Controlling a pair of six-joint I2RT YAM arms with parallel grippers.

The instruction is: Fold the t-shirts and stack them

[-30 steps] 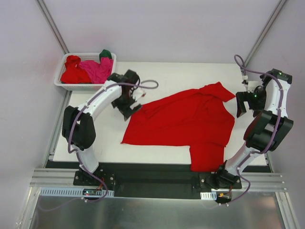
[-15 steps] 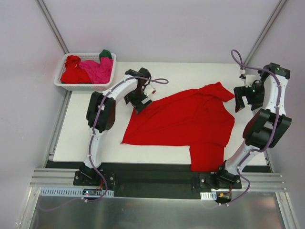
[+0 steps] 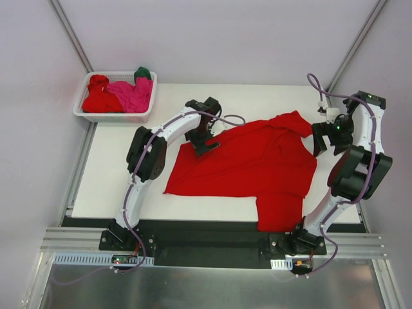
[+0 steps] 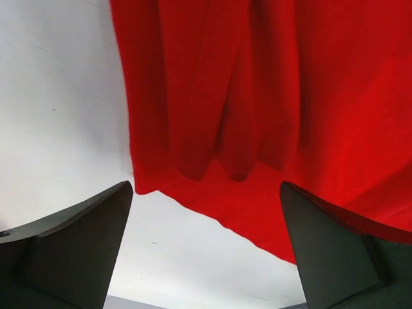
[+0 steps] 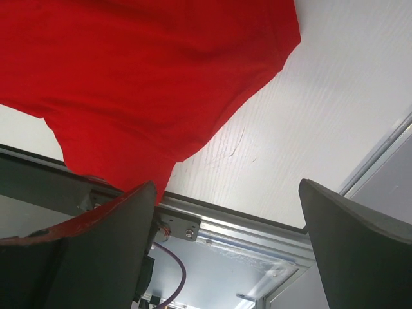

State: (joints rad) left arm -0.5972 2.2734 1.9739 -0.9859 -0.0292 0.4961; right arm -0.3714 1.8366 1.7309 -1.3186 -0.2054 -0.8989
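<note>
From above, the left gripper (image 3: 205, 138) hangs with its jaws apart over the far left edge of the spread red t-shirt (image 3: 251, 170). The shirt lies on the white table (image 3: 129, 180) and reaches from this gripper across toward the right gripper (image 3: 322, 138). The right gripper, also wide open, hovers just beside the shirt's right edge, near the far sleeve. Well apart from the left gripper, at the table's far left corner, the white basket (image 3: 82, 111) holds a crumpled red shirt (image 3: 96, 98), a pink shirt (image 3: 132, 95) and a green shirt (image 3: 142, 72). In the left wrist view, the dark fingers (image 4: 71, 244) stand spread and empty. Creased red cloth lies ahead of them and bare table lies between them. In the right wrist view, the fingers (image 5: 360, 244) are likewise spread and empty. Red cloth lies ahead toward the view's left, with bare table ahead at its right and a metal frame rail (image 5: 225, 225) between the fingers.
</note>
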